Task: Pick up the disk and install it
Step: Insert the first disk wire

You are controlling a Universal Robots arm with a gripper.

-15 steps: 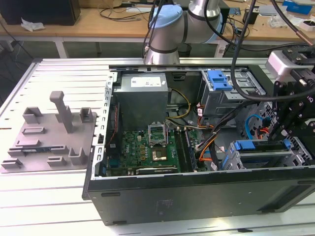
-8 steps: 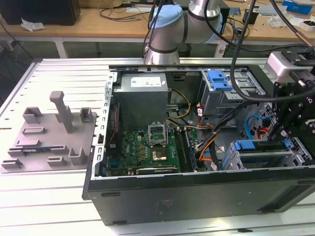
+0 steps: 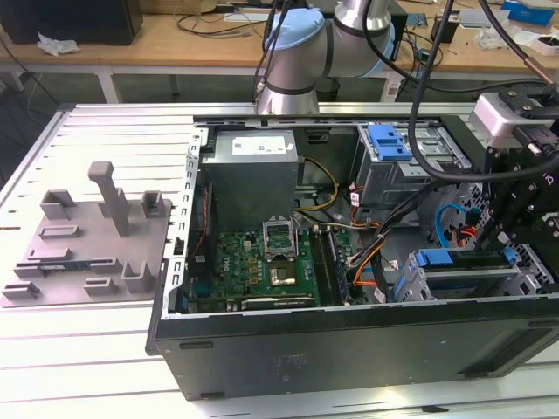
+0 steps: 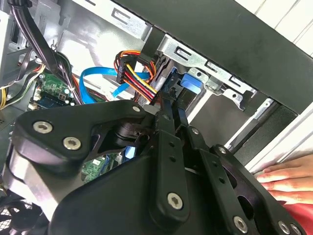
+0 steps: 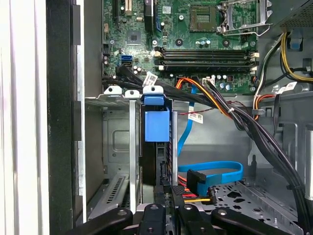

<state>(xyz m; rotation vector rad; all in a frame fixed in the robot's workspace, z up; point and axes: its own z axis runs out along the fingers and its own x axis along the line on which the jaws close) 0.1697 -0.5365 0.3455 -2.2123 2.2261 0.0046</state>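
I see the open PC case (image 3: 349, 349) on the bench (image 3: 87, 367), arm (image 3: 297, 52) over it. Disk (image 5: 157, 142) sits edge-on in the drive cage (image 5: 117, 147) by the case wall. Gripper (image 5: 168, 208) right at its end, jaws narrow; can't tell if they're gripping it. Hand (image 4: 288, 177) rests outside.

We see even, bright room light from above in the exterior view, with the computer case (image 3: 349, 349) dark along its front wall. In the second wrist view the gripper (image 4: 168, 117) sits close and soft — daylight glares white beyond the case. In the first wrist view the circuit board (image 5: 195, 39) is crisp — the case edge beside it washes out.
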